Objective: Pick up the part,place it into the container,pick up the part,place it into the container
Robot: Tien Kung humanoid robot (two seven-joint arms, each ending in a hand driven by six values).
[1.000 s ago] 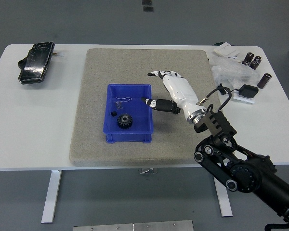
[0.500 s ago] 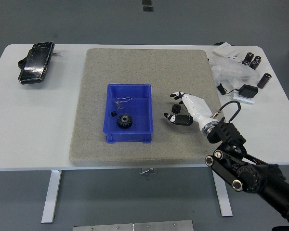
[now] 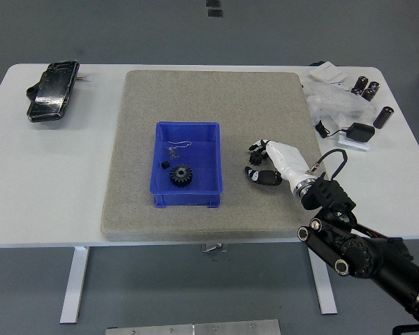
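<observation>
Since a moment ago the right hand (image 3: 260,162) has dropped lower right of the blue bin (image 3: 188,165), fingers curling around a small dark part (image 3: 257,158) on the mat — one gear (image 3: 180,174) already binned.

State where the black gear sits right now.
In the head view, the black gear lies inside the blue bin, left of the right hand.

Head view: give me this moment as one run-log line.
right robot hand: curled over small black part on mat, grip unconfirmed | blue container: holds black gear | left arm: not in view
</observation>
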